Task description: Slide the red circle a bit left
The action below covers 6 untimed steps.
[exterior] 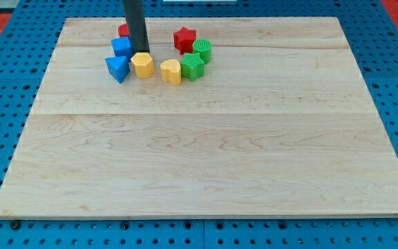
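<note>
The red circle is seen near the counter's far edge, largely hidden behind the rod. My tip is placed just beside it, between blue cube and yellow block; no fingers are fitted.

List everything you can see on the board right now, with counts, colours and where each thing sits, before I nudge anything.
red circle: 1, red, near the view's top left, mostly hidden behind the rod
red star: 1, red, at the view's top, right of the rod
blue cube: 1, blue, just left of the rod
blue triangle: 1, blue, below the blue cube
yellow hexagon: 1, yellow, just in front of my tip
yellow heart: 1, yellow, right of the yellow hexagon
green blocks: 2, green, right of the yellow heart, one behind the other; front one a star, back one a cylinder
wooden board: 1, light wood, fills the view
pegboard: 1, blue, around the board
my tip: 1, dark rod end, between blue cube and yellow hexagon
</note>
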Tool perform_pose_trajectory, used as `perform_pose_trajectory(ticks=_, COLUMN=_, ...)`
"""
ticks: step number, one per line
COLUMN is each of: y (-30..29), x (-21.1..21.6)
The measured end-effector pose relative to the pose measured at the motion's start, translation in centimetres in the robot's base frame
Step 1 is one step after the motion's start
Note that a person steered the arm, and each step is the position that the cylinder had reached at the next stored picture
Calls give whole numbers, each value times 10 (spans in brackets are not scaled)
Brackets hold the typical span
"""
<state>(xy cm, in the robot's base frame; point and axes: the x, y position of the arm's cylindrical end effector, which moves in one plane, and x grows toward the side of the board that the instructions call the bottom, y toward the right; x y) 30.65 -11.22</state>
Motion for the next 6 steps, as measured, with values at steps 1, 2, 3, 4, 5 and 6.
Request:
perform_pose_trajectory(ticks=1, y=-2, x=7)
perform_pose_trajectory(ticks=2, y=6, x=-7)
perform_pose_trajectory(ticks=3, y=16, x=-21)
perform_pose_trajectory(ticks=4, y=2, x=-51)
perform_pose_trajectory(ticks=5, y=23, x=-85)
perform_pose_trajectory(ticks=6, y=80, x=-94)
